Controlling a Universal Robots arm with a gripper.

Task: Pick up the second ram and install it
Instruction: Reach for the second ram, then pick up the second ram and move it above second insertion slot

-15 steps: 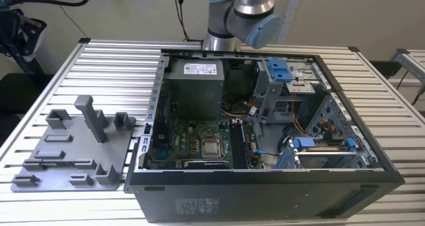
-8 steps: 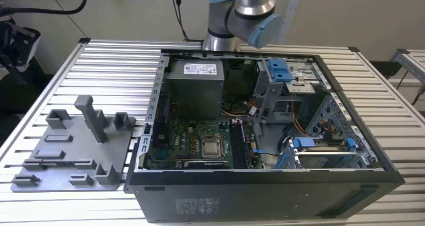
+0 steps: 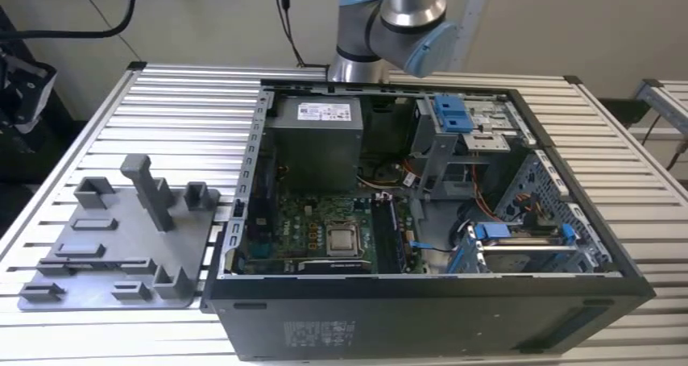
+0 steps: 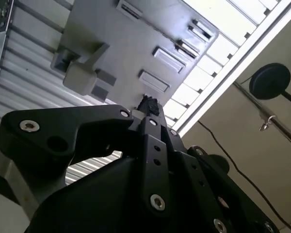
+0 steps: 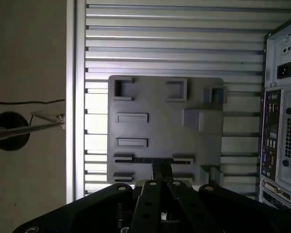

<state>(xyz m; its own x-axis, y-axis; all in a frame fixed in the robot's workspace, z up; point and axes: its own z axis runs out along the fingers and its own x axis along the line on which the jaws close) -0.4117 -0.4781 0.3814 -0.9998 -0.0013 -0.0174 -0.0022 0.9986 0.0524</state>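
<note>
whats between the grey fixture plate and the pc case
Only a strip of bare slatted table separates the grey fixture plate from the computer case; the first wrist view shows that gap plainly.

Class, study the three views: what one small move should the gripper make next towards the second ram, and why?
Probably a straight descent. In the first wrist view the gripper hangs above the grey fixture plate, roughly over the middle of the second ram, which lies in the plate's slots. It looks lined up but well above the stick, so closing the height seems the likely need.
</note>
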